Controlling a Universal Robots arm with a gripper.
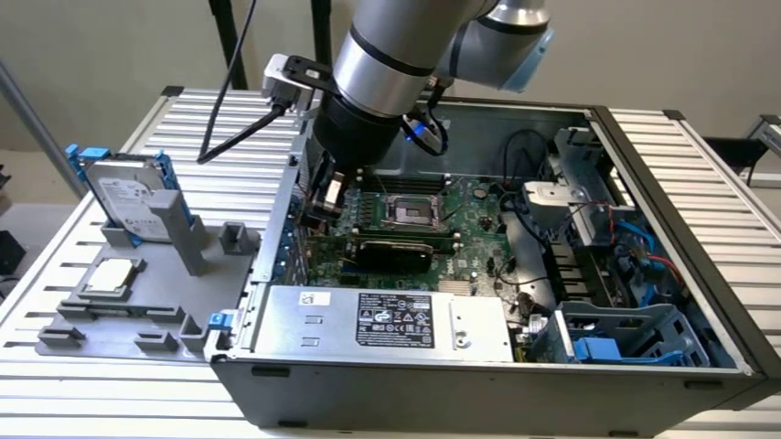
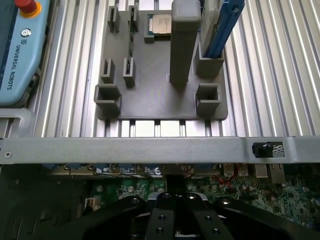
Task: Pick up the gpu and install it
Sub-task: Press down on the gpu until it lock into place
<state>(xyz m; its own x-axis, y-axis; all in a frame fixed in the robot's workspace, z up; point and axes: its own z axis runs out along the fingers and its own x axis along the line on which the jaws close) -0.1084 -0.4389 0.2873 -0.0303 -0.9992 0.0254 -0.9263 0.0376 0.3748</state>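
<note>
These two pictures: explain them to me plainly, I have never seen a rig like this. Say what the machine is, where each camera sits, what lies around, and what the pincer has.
The thick silver and black tube is a robot arm, reaching down into an open grey metal computer case. The exterior view looks at the whole scene from off the arm. The wrist view comes from a camera on the arm itself, looking past its black pincer, which is shut and low over the green motherboard inside the case. It grips nothing. A dark flat card lies across the board.

Beside the case, on the ribbed metal table, sits a grey plastic holder tray. It carries a silver hard drive with blue rails standing upright and a square silver processor chip lying flat. A blue control tablet rests nearby.
</note>
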